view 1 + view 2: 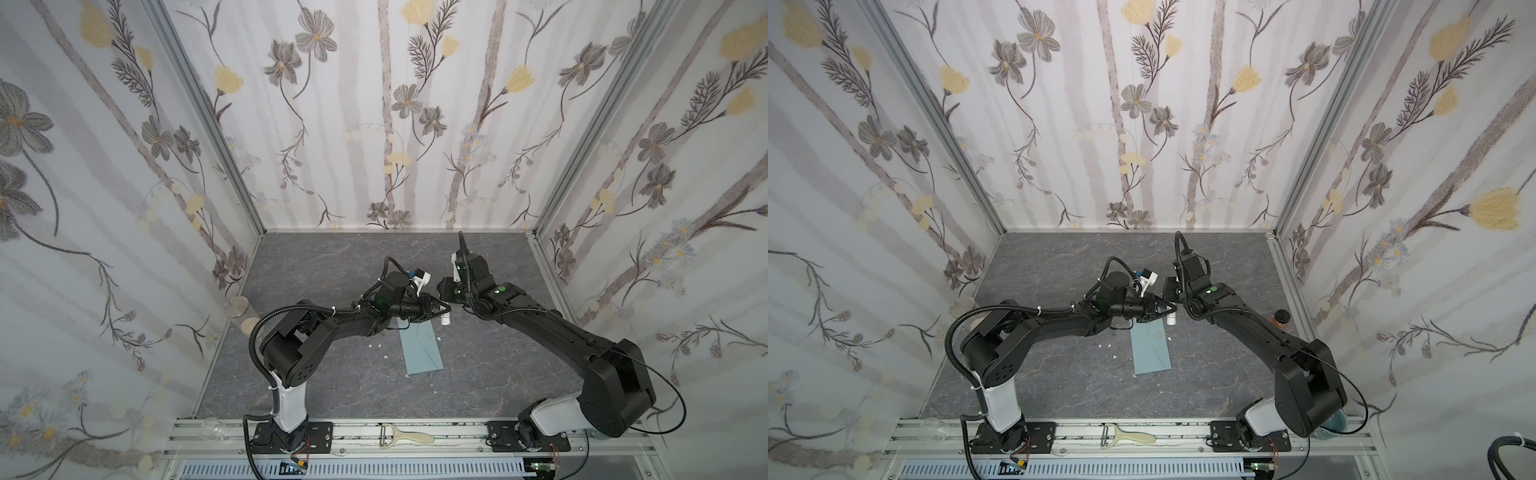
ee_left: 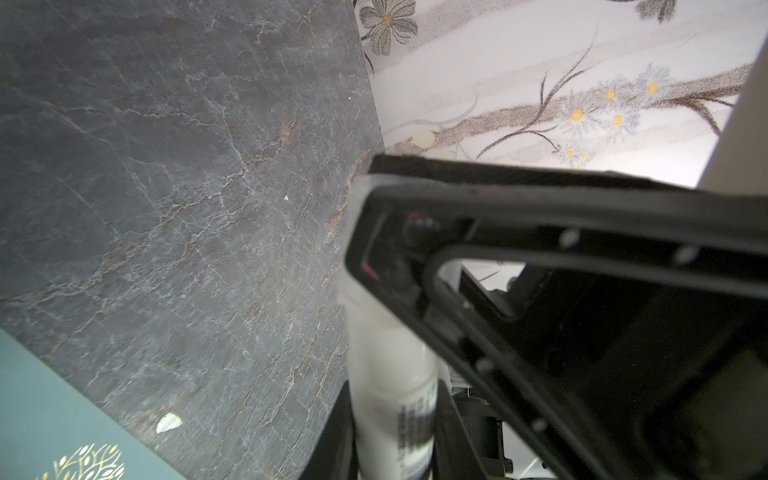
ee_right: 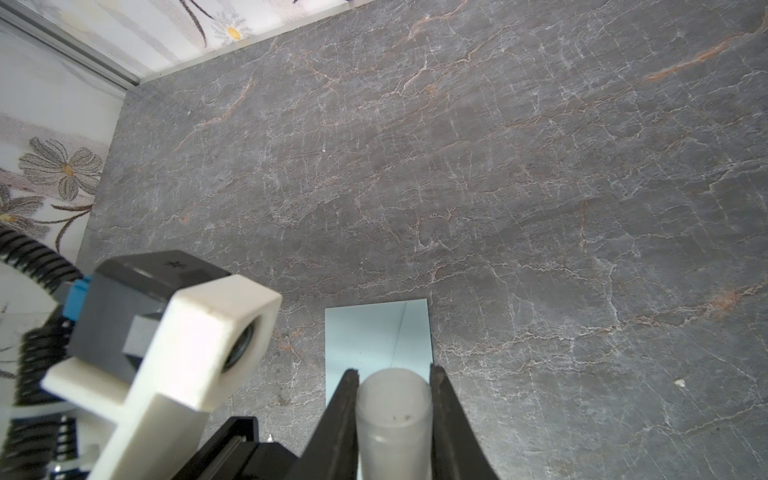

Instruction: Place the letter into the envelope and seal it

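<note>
The blue-grey envelope lies flat mid-table; a corner with a gold leaf print shows in the left wrist view. Above its far end, my left gripper is shut on the body of a white glue stick, whose white end pokes out. My right gripper meets it from the right, shut on a frosted white cap over the envelope. I cannot tell whether the cap still sits on the stick. The letter is out of view.
Small white scraps lie left of the envelope. A peeler and a clear cup rest on the front rail. A glass jar stands by the left wall, an amber jar by the right wall.
</note>
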`<action>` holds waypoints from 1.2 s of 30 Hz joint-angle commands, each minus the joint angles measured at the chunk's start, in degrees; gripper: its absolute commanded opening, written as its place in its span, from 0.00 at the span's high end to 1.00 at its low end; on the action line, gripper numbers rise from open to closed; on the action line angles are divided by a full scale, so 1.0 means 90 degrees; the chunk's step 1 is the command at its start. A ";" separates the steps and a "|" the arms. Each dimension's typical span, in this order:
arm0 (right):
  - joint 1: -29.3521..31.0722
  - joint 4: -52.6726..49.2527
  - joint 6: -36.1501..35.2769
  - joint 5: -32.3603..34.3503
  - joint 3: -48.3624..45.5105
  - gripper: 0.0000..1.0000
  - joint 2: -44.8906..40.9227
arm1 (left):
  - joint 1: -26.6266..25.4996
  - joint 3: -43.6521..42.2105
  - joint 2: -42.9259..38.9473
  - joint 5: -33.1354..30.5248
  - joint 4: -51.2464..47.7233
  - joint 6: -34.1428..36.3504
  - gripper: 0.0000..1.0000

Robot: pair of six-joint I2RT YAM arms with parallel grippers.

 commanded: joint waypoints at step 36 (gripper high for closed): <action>0.0038 0.0138 0.0067 -0.0025 -0.0178 0.71 -0.0311 | 0.0025 0.0093 -0.0094 -0.0112 0.0276 -0.0016 1.00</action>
